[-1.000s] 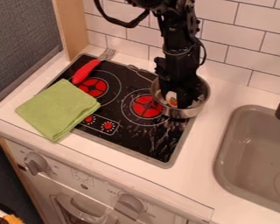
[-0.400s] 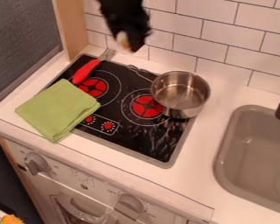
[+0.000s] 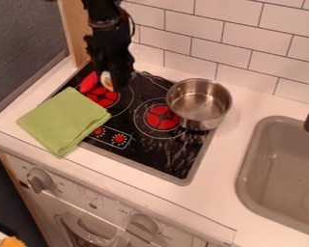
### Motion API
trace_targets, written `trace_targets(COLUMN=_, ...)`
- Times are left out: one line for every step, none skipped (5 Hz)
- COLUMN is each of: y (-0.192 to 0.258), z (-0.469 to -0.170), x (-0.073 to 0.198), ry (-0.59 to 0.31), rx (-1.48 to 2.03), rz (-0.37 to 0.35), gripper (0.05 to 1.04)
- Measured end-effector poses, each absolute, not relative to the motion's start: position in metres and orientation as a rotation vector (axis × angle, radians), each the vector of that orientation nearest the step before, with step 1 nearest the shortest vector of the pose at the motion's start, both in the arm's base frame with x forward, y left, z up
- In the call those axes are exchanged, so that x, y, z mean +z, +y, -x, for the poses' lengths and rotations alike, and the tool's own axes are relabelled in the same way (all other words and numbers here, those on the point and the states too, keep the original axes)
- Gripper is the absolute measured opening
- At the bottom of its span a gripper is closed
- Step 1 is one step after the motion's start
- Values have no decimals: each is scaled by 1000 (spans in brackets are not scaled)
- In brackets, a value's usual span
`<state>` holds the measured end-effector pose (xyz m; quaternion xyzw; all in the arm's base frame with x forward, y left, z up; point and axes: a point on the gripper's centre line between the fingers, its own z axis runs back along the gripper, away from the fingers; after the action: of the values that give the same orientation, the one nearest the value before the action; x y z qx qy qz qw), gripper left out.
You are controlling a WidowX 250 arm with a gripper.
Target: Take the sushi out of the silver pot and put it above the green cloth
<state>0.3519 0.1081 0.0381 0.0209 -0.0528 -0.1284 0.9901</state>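
Over the back left burner hangs the black gripper [image 3: 112, 83], shut on the sushi [image 3: 106, 81], a small white and orange piece. Both are behind and to the right of the folded green cloth [image 3: 63, 120], which lies across the stove's left front edge and the counter. The silver pot [image 3: 199, 103] stands at the stove's back right, and nothing lies in it.
A utensil with a red handle [image 3: 89, 82] lies behind the cloth, partly hidden by the gripper. The black stove top [image 3: 154, 149] has red burners. A grey sink [image 3: 279, 169] is at the right, and a tiled wall [image 3: 241, 53] runs along the back.
The gripper has gone from inside the pot up and to the left with the sushi, then come down over the back left burner. Pot and cloth have stayed put.
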Motion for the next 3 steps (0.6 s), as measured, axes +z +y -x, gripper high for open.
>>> trace_targets(y=123, z=-362, x=23, ry=-98, rx=-235, rz=-45, gripper=587)
trace_targets(y=130, z=-366, x=28, ry=-110, rx=-222, rz=-47, gripper=806)
trace_targets(y=130, z=-364, x=27, ry=-99, rx=-220, rz=-46, gripper=1005)
